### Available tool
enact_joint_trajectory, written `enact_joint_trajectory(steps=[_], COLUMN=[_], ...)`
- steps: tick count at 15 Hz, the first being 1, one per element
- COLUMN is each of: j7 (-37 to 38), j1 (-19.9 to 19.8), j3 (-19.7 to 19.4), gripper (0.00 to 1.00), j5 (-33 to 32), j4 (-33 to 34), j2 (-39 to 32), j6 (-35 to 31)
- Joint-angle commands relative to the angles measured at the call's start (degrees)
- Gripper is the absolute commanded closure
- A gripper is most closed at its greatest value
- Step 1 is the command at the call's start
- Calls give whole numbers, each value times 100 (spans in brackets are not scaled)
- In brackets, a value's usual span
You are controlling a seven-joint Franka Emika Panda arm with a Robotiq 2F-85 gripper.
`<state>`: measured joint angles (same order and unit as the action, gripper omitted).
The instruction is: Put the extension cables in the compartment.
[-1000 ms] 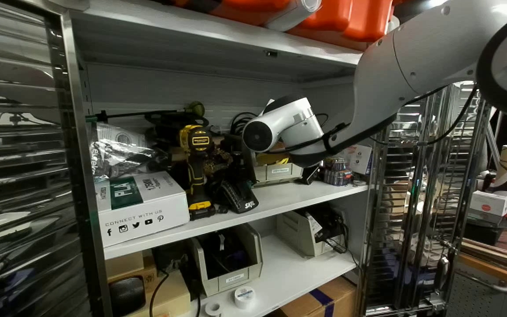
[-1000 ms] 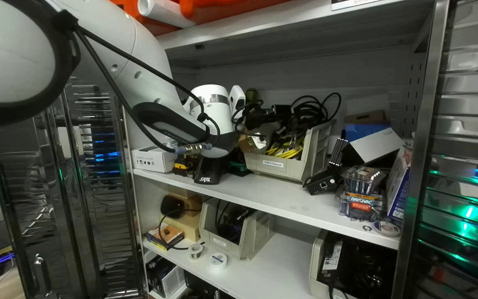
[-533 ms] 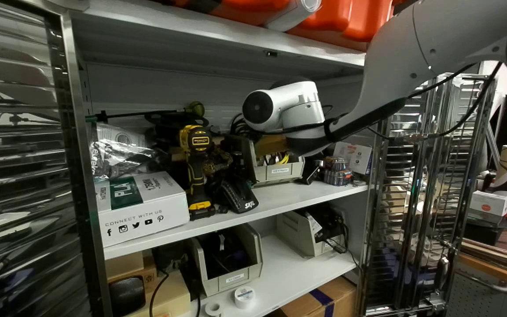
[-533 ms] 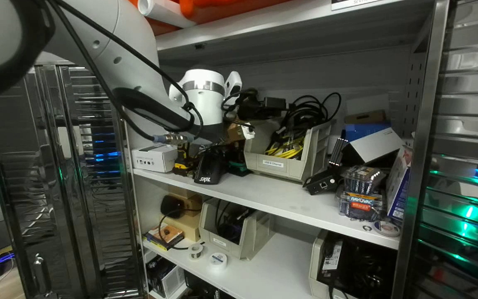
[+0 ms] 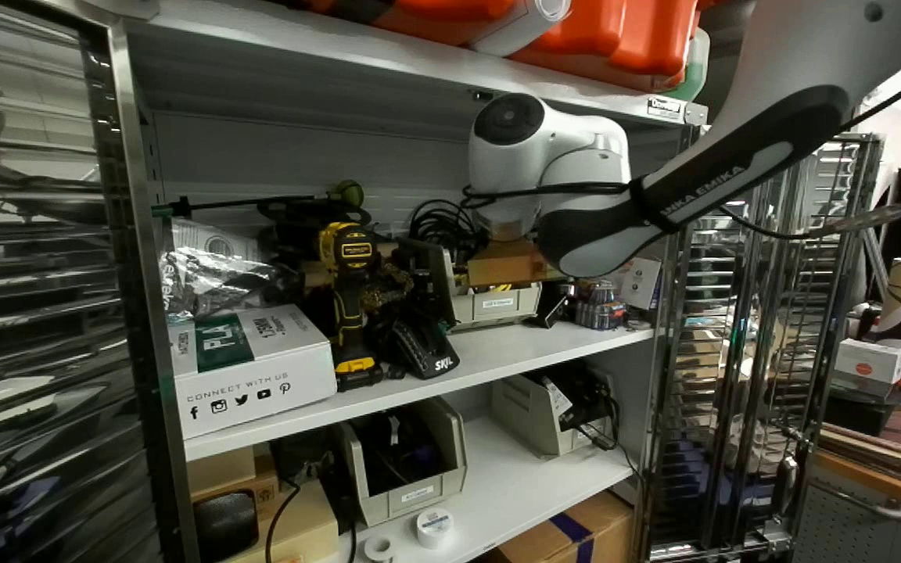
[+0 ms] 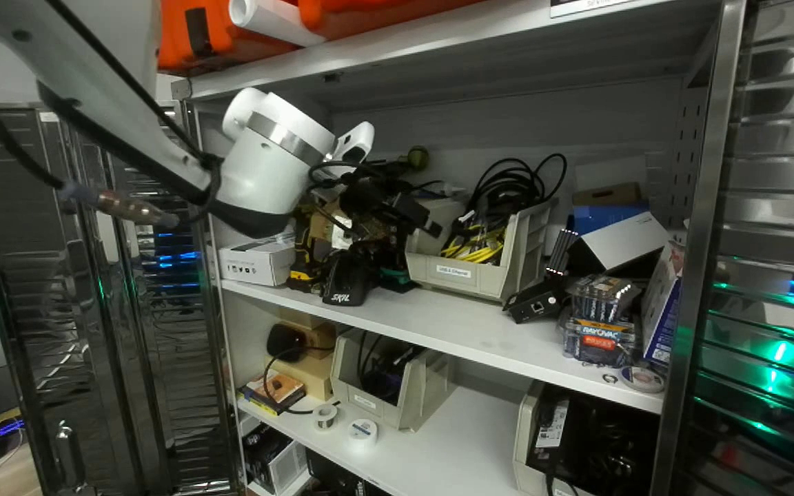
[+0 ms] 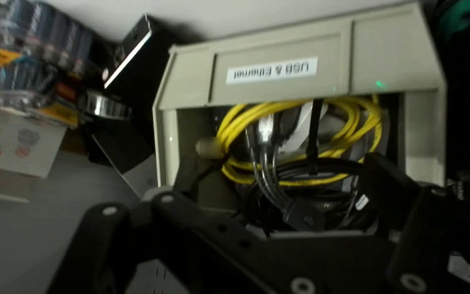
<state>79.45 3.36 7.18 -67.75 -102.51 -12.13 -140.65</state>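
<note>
We see the gripper (image 7: 286,173) near the bin (image 7: 394,57), its fingers (image 7: 388,177) wide apart. Inside the bin we find black cable (image 7: 337,164) and coiled yellow cable (image 7: 235,126)

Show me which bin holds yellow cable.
The bin labelled USB & Ethernet: yellow cable shows inside; the two lower bins show mostly dark contents, no yellow.

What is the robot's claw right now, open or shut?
Open: in the wrist view, the fingers of the gripper stand wide apart, and yellow cable inside the labelled bin shows between them.
</note>
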Motion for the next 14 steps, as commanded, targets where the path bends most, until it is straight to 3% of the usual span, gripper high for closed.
enact_joint_trajectory(steps=[1,3,4,6,7,10,12,13,14], j7=[-1037,-1783,-2172,-3082,-3562,-4900,-5745,-6101,-6420], j1=[-155,-345,-41,87,467,1099,1037,742,708], j3=[164,419,148,95,-225,-628,-664,-439,-473], gripper=[0,0,0,0,0,0,0,0,0], j5=[1576,2563,3064,4059,4557,5862,6368,6576,6698], j4=[-1451,-2122,-2458,-2974,-3147,-3161,-2945,-2799,-2620], j2=[1149,1627,1877,2311,2517,3237,3553,3635,3695], j6=[-408,-319,-270,-92,86,1526,2559,3070,3580])
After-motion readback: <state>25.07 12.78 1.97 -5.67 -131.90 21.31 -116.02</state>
